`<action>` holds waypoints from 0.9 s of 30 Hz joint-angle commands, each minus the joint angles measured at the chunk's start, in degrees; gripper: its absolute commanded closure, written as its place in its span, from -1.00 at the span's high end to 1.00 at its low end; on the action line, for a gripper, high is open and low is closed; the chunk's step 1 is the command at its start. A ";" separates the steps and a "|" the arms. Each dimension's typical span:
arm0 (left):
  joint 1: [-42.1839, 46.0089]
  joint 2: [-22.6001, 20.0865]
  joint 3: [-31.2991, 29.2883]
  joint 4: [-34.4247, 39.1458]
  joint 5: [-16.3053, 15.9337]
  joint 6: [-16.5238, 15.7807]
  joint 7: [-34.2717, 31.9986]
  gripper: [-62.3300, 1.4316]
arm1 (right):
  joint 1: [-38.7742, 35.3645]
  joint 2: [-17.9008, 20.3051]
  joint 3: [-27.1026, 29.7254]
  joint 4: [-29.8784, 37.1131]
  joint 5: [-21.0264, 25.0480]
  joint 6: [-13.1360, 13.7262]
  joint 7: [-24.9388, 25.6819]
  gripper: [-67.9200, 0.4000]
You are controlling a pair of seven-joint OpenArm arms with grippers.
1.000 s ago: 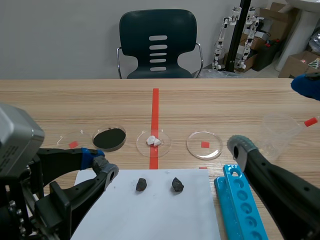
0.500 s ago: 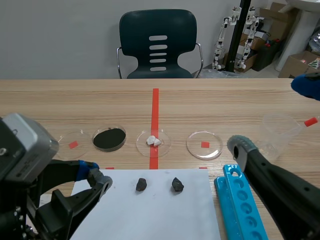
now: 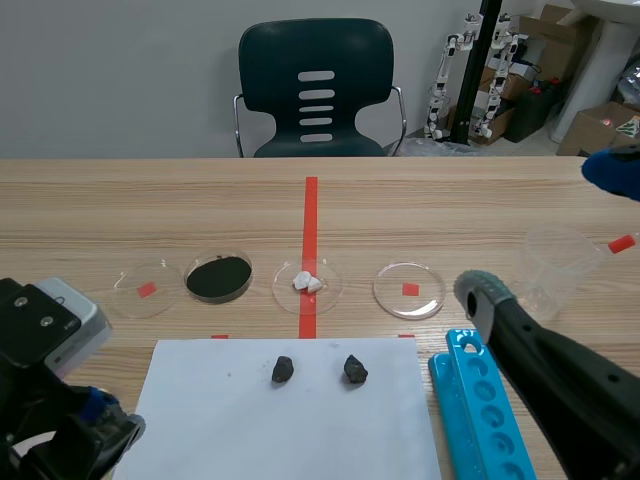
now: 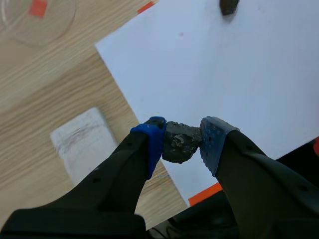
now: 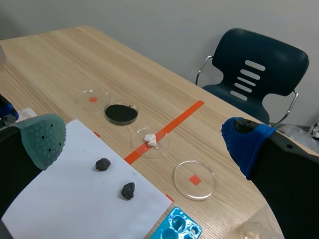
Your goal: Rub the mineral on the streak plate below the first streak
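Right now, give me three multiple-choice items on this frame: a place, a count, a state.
1. The streak plate lies: A on the wood beside the paper; B on the paper; C in a dish.
2. On the paper, the loose dark stones number: A one; B four; C two.
3. The left fingers are: A open; B shut on the mineral; C shut on nothing.
Answers: A, the plate sits off the sheet; C, two show; B, the mineral is pressed between the pads.
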 commanded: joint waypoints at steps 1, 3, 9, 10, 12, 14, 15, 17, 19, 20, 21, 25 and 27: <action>-0.92 1.18 -1.22 0.46 -0.87 0.28 1.64 -0.56 | -0.09 0.24 0.39 0.68 0.83 0.02 0.76 1.00; -2.14 1.92 -2.40 -0.09 -1.53 0.28 5.73 -0.56 | -0.09 0.24 0.39 0.68 0.83 0.02 0.66 1.00; -6.43 4.20 -4.70 -3.93 -2.58 0.28 16.13 -0.56 | -0.09 0.24 0.39 0.68 0.83 0.02 0.61 1.00; -7.04 4.55 -5.01 -4.74 -2.62 0.28 17.57 -0.56 | -0.09 0.24 0.39 0.68 0.83 0.02 0.59 1.00; -8.22 5.14 -5.51 -6.29 -2.78 0.26 19.98 -0.56 | -0.09 0.24 0.39 0.68 0.83 0.02 0.61 1.00; -9.25 5.55 -5.81 -7.67 -2.80 0.26 21.68 -0.56 | -0.09 0.24 0.39 0.68 0.83 0.02 0.59 1.00; -9.70 5.70 -5.81 -8.28 -2.80 0.26 22.49 -0.56 | -0.09 0.24 0.39 0.68 0.83 0.02 0.59 1.00; -10.54 6.29 -5.88 -9.33 -2.95 0.28 23.21 -0.56 | -0.09 0.24 0.39 0.68 0.83 0.02 0.59 1.00; -11.52 6.93 -5.88 -10.32 -3.23 0.28 24.02 -0.56 | -0.09 0.24 0.39 0.68 0.83 0.02 0.59 1.00; -11.98 7.30 -6.08 -10.88 -3.26 0.28 24.70 -0.56 | -0.09 0.24 0.39 0.68 0.83 0.02 0.61 1.00; -12.63 7.69 -6.14 -11.45 -3.45 0.28 25.66 -0.56 | -0.09 0.24 0.39 0.68 0.83 0.02 0.59 1.00; -15.32 9.09 -6.93 -14.32 -3.63 0.28 28.44 -0.56 | -0.09 0.24 0.39 0.68 0.83 0.02 0.59 1.00; -16.46 9.55 -7.32 -15.98 -3.63 0.31 29.40 -0.56 | -0.09 0.24 0.39 0.68 0.83 0.02 0.59 1.00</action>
